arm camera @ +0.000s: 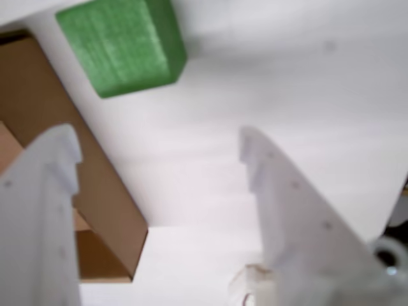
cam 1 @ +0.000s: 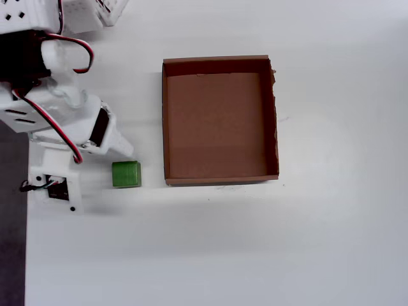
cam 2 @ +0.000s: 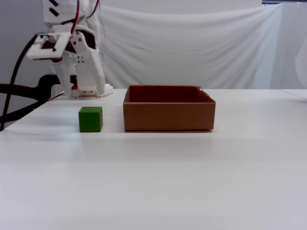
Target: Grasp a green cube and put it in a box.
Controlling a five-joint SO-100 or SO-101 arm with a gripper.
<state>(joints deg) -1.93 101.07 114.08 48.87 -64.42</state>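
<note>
- The green cube point(cam 1: 126, 174) sits on the white table point(cam 1: 255, 255), just beside the lower left corner of the box point(cam 1: 164, 121) in the overhead view, not touching it.
- The brown cardboard box has nothing inside.
- The gripper point(arm camera: 159, 153) is above the table, and its two white fingers point(arm camera: 280, 204) are spread wide apart and hold nothing.
- In the wrist view the cube point(arm camera: 121, 44) lies ahead of the fingers, not between them.
- In the fixed view the arm point(cam 2: 79, 52) stands behind the cube point(cam 2: 90, 119).
</note>
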